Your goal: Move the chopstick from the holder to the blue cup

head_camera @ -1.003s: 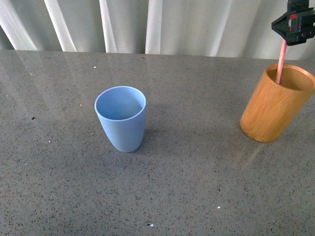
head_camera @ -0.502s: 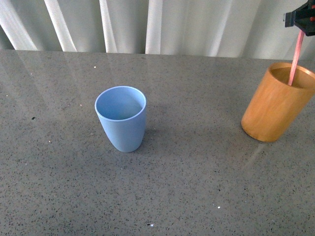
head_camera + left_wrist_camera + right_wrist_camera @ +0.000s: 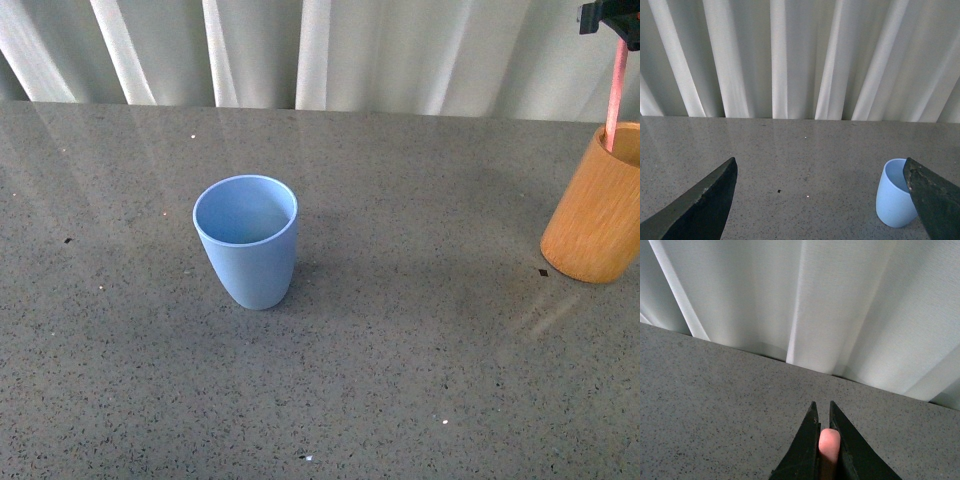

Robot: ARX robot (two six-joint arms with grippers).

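Observation:
The light blue cup [image 3: 246, 239] stands upright left of the table's middle; the left wrist view shows the blue cup [image 3: 894, 194] partly behind one finger. At the right edge stands the orange-brown holder [image 3: 598, 217], cut off by the frame. The pink chopstick [image 3: 616, 92] rises from its mouth, its lower end still inside. My right gripper [image 3: 616, 30] is shut on the chopstick's top at the upper right corner; in the right wrist view the chopstick's end [image 3: 829, 443] sits pinched between the dark fingers. My left gripper [image 3: 822, 172] is open, with nothing between its fingers.
The grey speckled table [image 3: 400, 380] runs back to a white pleated curtain [image 3: 300, 50]. Small dark and white specks lie on the surface.
The holder has slid right, to the frame's edge. The right gripper has risen and moved right with the chopstick, lifting it higher in the holder. The blue cup has not moved.

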